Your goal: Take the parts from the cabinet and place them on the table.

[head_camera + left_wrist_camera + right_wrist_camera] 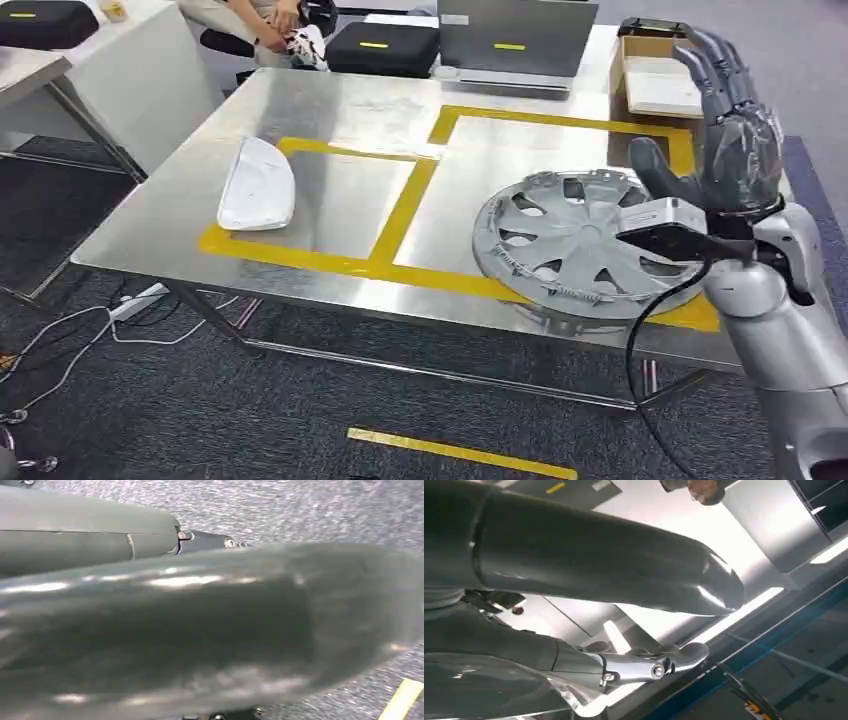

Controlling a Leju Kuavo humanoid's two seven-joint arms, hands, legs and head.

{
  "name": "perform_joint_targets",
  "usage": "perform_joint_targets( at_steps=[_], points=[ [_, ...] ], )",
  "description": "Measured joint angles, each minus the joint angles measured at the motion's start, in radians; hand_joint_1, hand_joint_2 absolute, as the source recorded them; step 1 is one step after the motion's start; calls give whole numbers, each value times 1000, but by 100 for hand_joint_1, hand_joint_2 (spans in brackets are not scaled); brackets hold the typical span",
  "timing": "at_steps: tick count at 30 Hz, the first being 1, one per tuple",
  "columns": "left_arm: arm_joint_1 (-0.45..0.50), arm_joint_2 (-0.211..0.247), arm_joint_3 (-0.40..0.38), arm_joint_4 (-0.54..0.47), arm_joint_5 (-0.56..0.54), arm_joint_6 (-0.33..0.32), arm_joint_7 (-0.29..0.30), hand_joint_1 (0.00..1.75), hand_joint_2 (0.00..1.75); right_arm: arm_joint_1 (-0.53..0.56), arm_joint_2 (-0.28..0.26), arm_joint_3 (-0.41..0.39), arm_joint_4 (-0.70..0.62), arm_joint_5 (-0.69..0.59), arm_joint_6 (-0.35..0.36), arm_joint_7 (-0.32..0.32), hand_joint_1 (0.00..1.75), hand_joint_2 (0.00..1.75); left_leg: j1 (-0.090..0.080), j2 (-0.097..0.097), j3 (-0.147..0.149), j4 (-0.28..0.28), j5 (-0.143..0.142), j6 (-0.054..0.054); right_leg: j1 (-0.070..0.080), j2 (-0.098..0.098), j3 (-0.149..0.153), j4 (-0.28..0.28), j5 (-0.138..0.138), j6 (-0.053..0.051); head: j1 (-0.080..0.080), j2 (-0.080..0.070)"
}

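Note:
A silver hubcap [590,245] lies flat on the steel table [330,110], in the right yellow-taped box, with its near rim on the tape near the table's front edge. A white curved cover [257,185] rests in the left taped box. My right hand [735,130] is raised just above and behind the hubcap's right side, fingers spread upward, holding nothing. In the right wrist view its thumb [599,565] and fingers [639,667] stand apart. In the left wrist view my left hand [200,630] hangs over grey carpet, its thumb and one finger [125,535] stretched out with nothing between them.
At the table's far edge stand a laptop [515,40], a black case [385,45] and a cardboard box [655,75]. A person [265,20] sits behind the table. A white bench stands at the left. Cables [60,340] and a yellow tape strip [460,452] lie on the floor.

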Motion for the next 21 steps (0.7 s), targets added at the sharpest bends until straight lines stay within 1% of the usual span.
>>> perform_joint_targets(
  at_steps=[1,2,3,4,5,7,8,9,10,11,12,13,14,15,16,17,18,19,20,21],
  points=[
    [-1,1,0,0,0,1,0,0,0,35,1,-11,-21,-21,-2,-14,0,0,0,0,42,-56,35,2,0,-1,-9,2,6,3,-2,0],
    [-1,3,0,0,3,1,0,0,0,79,3,-24,-49,-46,-8,-36,0,0,0,0,96,-134,67,5,0,-5,-12,3,9,6,-1,0],
    [-1,4,1,0,6,1,0,0,0,135,8,-39,-86,-75,-19,-67,0,0,0,0,164,-233,91,8,0,-9,-15,4,12,9,-1,0],
    [-1,6,2,0,6,1,0,0,0,193,19,-50,-121,-104,-31,-93,0,0,-2,0,208,-308,63,13,3,-13,-18,5,15,14,-2,0],
    [-1,7,5,0,8,0,-3,0,0,248,25,-57,-150,-127,-46,-121,0,0,-8,-4,214,-318,71,22,4,-14,-20,5,21,20,1,0],
    [2,10,8,0,15,0,-3,0,0,345,45,-61,-205,-184,-55,-174,0,0,-12,-4,205,-316,74,31,1,-16,-20,3,32,33,-3,0],
    [4,12,9,0,15,-1,-5,0,0,402,54,-67,-237,-222,-57,-207,0,0,-13,-4,200,-320,82,40,2,-16,-19,-3,39,42,0,0],
    [5,13,11,0,15,-2,-6,0,0,454,61,-74,-261,-250,-61,-236,0,0,-3,-3,198,-332,95,54,-1,-14,-25,1,29,46,0,0],
    [4,15,13,0,15,-2,-6,0,0,502,71,-77,-285,-268,-65,-261,0,0,-5,-2,188,-333,104,59,-1,-5,-44,22,-11,48,2,0],
    [4,16,14,0,15,-2,-6,0,0,546,80,-80,-307,-282,-66,-279,0,0,-5,0,176,-332,111,66,1,1,-63,80,-73,48,6,0],
    [5,17,14,0,14,-2,-6,0,0,589,91,-82,-328,-298,-67,-298,0,0,-8,0,163,-331,119,68,1,4,-84,161,-131,49,6,0],
    [5,17,14,0,13,-2,-6,0,0,630,102,-85,-346,-311,-68,-310,0,0,-10,2,151,-331,128,70,2,6,-104,237,-173,51,6,0],
    [5,18,14,0,9,-2,-6,0,0,670,113,-88,-364,-326,-69,-321,0,0,-12,2,138,-329,137,71,2,6,-114,297,-189,51,6,0],
    [5,18,14,0,6,-2,-6,0,0,705,125,-93,-379,-338,-70,-328,0,0,-14,2,124,-327,146,70,2,6,-104,313,-172,50,6,0],
    [6,19,14,0,5,0,-8,0,0,734,136,-98,-391,-351,-71,-332,0,0,-16,3,111,-324,154,69,2,6,-75,288,-135,47,6,0],
    [6,19,15,0,5,6,-16,0,0,760,149,-103,-405,-366,-72,-334,0,0,-17,3,99,-321,160,67,2,6,-28,230,-97,42,6,0],
    [6,19,15,0,5,10,-24,0,0,784,158,-106,-415,-375,-72,-335,0,0,-18,3,89,-318,168,65,3,6,38,140,-74,36,6,0],
    [5,18,15,0,5,11,-33,0,0,806,168,-110,-423,-381,-72,-336,0,0,-19,3,86,-314,174,61,6,6,111,43,-85,27,5,0],
    [7,17,15,0,5,12,-43,0,0,828,176,-114,-428,-381,-74,-336,0,0,-25,1,81,-308,179,56,10,5,170,-38,-107,24,7,0],
    [9,17,15,0,5,12,-50,0,0,850,185,-118,-429,-382,-77,-337,0,0,-24,3,80,-308,187,49,11,5,165,-46,-114,21,3,0]
  ],
)
